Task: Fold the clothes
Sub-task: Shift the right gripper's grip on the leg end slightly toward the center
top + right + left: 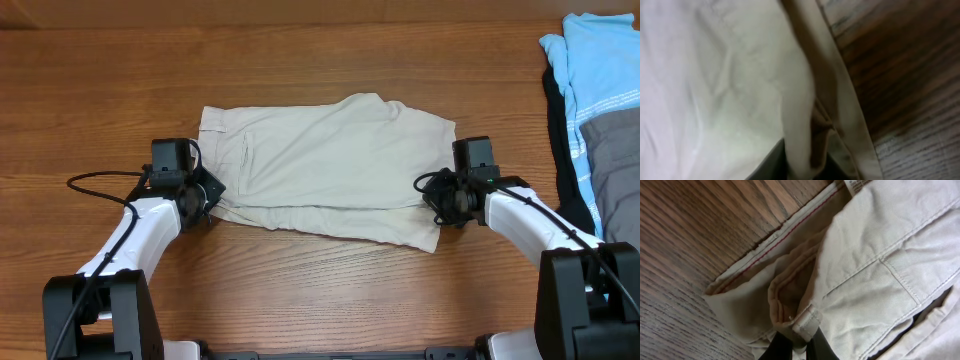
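The clothes, a pair of beige shorts (330, 165), lie flat and doubled over in the middle of the table, waistband to the left. My left gripper (205, 195) is at the waistband's near left corner. In the left wrist view it (799, 347) is shut on the shorts (875, 255), pinching the cloth just under a belt loop (807, 320). My right gripper (432, 195) is at the leg hems on the right edge. In the right wrist view a fold of the shorts (715, 90) lies between its dark fingers (802, 167).
A pile of other garments lies at the table's right edge: a light blue one (595, 60), a grey one (615, 150) and a black one (560, 130). Bare wooden table (300, 60) surrounds the shorts.
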You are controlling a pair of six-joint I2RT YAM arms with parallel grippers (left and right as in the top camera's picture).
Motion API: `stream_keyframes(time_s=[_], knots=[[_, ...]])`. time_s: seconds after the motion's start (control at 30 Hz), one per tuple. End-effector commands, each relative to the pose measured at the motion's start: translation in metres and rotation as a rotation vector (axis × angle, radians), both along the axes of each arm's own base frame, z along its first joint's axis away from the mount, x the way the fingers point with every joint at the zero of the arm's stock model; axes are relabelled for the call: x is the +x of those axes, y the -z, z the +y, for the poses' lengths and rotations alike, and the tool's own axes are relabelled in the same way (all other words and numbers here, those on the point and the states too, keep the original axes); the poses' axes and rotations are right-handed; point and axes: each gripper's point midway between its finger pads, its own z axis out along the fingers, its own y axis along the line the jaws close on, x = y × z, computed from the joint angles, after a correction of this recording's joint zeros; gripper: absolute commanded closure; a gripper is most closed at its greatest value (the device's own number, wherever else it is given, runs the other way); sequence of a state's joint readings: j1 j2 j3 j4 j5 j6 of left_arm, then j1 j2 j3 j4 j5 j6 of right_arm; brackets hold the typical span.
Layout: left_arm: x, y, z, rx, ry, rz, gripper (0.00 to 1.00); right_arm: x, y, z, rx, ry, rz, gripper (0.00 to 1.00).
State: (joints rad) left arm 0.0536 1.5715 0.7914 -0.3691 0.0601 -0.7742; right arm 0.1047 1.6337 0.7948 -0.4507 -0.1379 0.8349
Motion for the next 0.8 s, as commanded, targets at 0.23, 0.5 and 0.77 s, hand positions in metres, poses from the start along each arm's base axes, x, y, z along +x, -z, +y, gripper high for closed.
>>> stream_keyframes(time_s=[0.23,0.5,0.77], knots=[[-0.007,0.009,0.004,0.051,0.044,0.028,0.96,0.012,-0.028,0.020,0.078,-0.115,-0.090,0.96],[0.008,-0.035,-0.003,0.034,0.088,-0.114,0.96,0.019,-0.077,0.027,0.117,-0.136,-0.202,0.96],[-0.005,0.003,0.007,0.053,0.011,0.006,0.96,0.008,-0.055,0.028,0.129,-0.130,-0.124,0.96]])
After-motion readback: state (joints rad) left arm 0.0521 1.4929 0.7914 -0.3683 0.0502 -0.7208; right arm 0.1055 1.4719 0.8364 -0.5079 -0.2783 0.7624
